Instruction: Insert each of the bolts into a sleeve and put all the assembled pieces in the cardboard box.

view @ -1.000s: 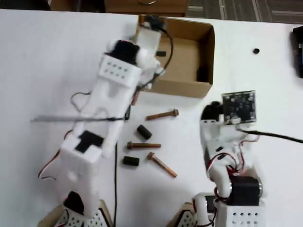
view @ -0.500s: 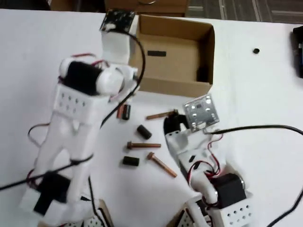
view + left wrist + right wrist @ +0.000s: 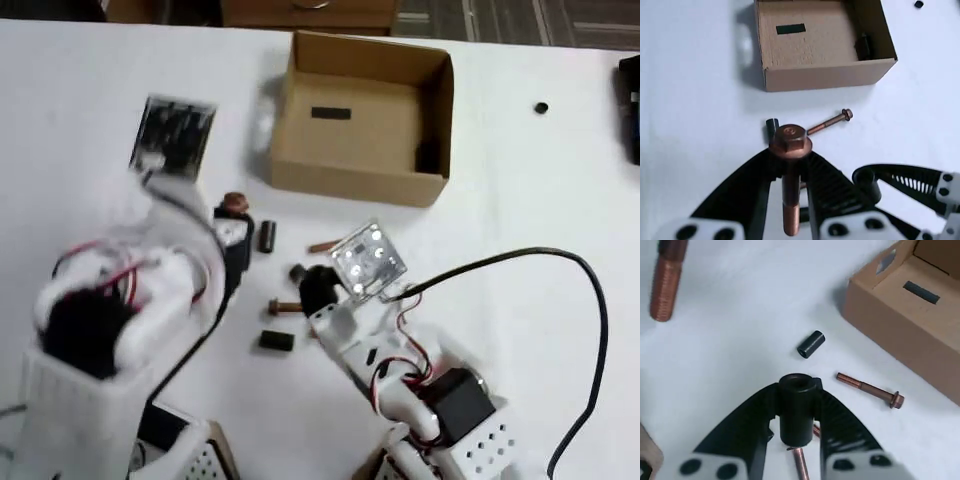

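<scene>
My left gripper (image 3: 790, 161) is shut on a copper bolt (image 3: 790, 145), held upright with its hex head up; in the high view the bolt (image 3: 236, 204) stands left of the loose parts. Close beside it, my right gripper (image 3: 797, 390) is shut on a black sleeve (image 3: 797, 407), bore upward, also seen from the left wrist as the sleeve (image 3: 867, 182). The cardboard box (image 3: 355, 185) sits open at the back with a dark piece (image 3: 428, 155) in its corner. On the table lie a loose sleeve (image 3: 811, 344), another sleeve (image 3: 277, 341) and a loose bolt (image 3: 870, 390).
Another bolt (image 3: 285, 306) lies by the right gripper (image 3: 318, 288), and a bolt shaft (image 3: 801, 465) shows under its fingers. A thick black cable (image 3: 560, 300) loops right of the right arm. A small black object (image 3: 541, 107) lies far right of the box.
The left arm has swung back from the box's edge to the front left, carrying the bolt. The right arm has moved left over the loose parts and now holds a sleeve.
</scene>
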Robot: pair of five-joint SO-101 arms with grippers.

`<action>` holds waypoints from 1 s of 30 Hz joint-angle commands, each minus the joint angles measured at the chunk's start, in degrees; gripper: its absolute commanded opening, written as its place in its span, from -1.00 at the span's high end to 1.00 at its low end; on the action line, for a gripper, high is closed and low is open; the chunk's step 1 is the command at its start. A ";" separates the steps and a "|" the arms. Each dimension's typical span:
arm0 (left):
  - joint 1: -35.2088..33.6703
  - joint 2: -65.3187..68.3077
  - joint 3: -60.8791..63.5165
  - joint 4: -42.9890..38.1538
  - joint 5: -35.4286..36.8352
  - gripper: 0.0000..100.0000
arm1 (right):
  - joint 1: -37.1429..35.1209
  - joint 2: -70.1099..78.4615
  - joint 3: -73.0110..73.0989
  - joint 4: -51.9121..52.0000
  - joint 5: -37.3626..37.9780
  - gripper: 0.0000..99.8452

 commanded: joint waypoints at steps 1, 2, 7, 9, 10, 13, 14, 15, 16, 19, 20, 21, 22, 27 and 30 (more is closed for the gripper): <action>-1.14 -10.81 9.36 -10.81 5.45 0.96 | -2.95 -1.01 -0.26 -2.51 -3.96 0.96; -1.49 -12.92 12.26 -13.80 7.03 0.96 | -3.30 -1.01 0.00 -3.30 -5.63 0.96; -1.49 -17.23 21.85 -21.01 9.23 0.96 | -6.29 -1.01 5.10 -6.11 -9.76 0.96; -1.49 -16.70 22.29 -20.84 12.75 0.96 | -7.25 -1.01 6.77 -7.69 -9.93 0.96; -1.49 -16.35 22.29 -20.84 14.68 0.96 | -7.34 -1.01 7.30 -8.66 -10.02 0.96; -1.41 -15.30 22.46 -21.01 17.85 0.96 | -7.60 -1.01 8.18 -11.12 -10.11 0.96; -1.41 -14.77 22.46 -21.10 18.29 0.95 | -7.69 -1.01 8.26 -11.91 -10.11 0.96; -1.49 -14.07 22.46 -21.10 18.90 0.95 | -7.69 -1.01 8.53 -12.53 -10.11 0.96; -1.32 -13.45 22.46 -20.92 19.69 0.95 | -7.69 -1.01 8.70 -13.41 -10.11 0.96; -1.23 -11.34 22.46 -20.84 20.75 0.95 | -7.69 -1.01 8.79 -14.37 -10.11 0.96; -1.23 -10.90 22.46 -20.84 20.75 0.95 | -7.69 -1.01 8.79 -14.55 -10.11 0.96; -1.23 -10.64 22.37 -20.84 20.75 0.95 | -7.69 -1.01 8.79 -14.55 -10.11 0.96; -1.14 -10.55 22.37 -20.84 20.75 0.95 | -7.69 -1.01 8.79 -14.55 -10.11 0.96; -1.05 -10.55 22.11 -20.84 20.75 0.95 | -7.69 -1.01 8.79 -14.73 -10.11 0.96; 0.53 -10.46 22.37 -20.84 20.75 0.95 | -7.69 -0.92 8.79 -14.81 -10.11 0.96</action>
